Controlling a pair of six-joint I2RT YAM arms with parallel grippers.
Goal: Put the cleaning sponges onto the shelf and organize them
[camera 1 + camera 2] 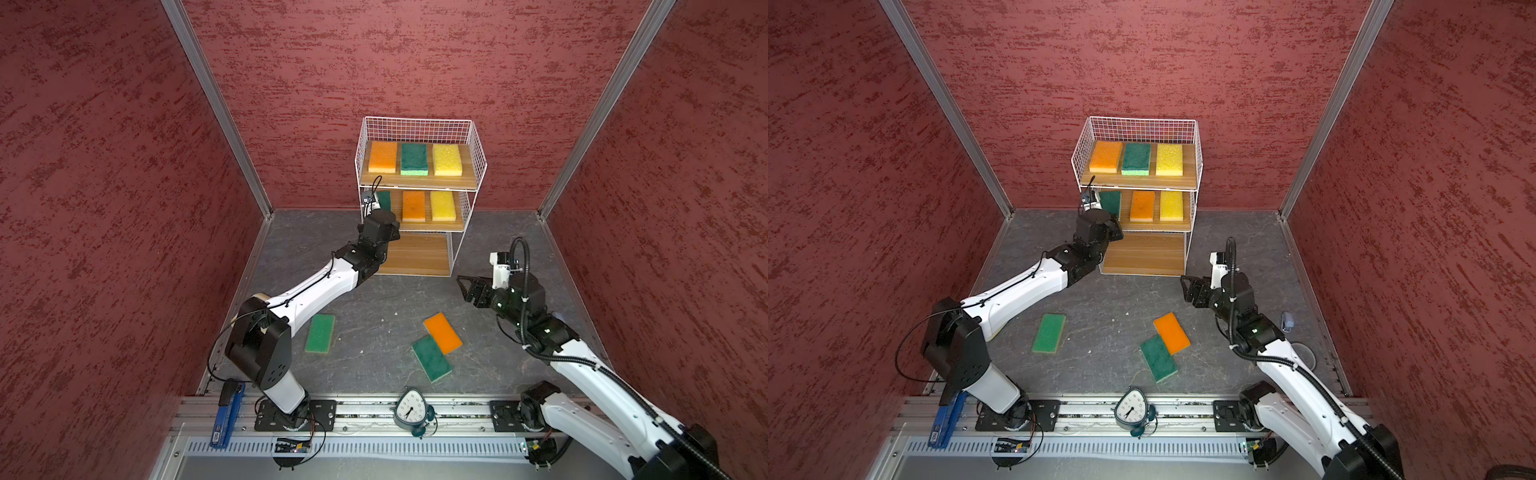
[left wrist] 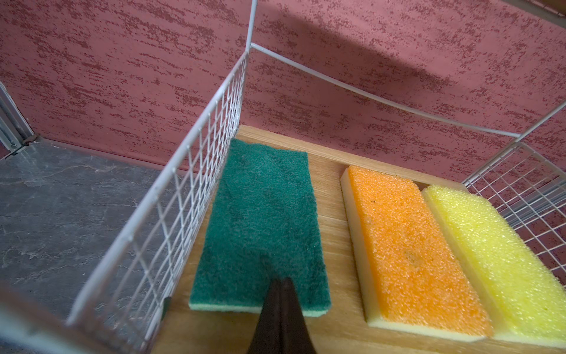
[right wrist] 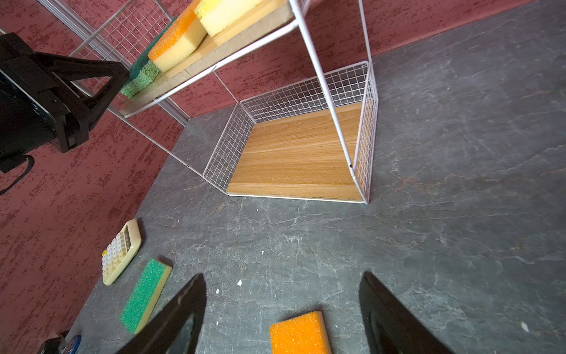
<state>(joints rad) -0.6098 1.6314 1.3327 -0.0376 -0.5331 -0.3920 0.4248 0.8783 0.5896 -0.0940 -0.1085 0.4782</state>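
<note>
While the left pincer [image 2: 283,285], jaws shut, rests on the near edge of the green sponge [image 2: 260,214] at the left of the shelf's [image 1: 478,166] middle board [image 2: 333,230], squaring it seems the step in hand. Next, the wide-open right pincer [image 3: 281,275] should take the orange sponge [image 3: 298,332] on the table [image 3: 428,230] for the bare bottom board [image 3: 300,153].

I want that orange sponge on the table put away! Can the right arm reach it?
Probably yes. The right pincer is open, close to the orange sponge, and nothing lies between them.
</note>
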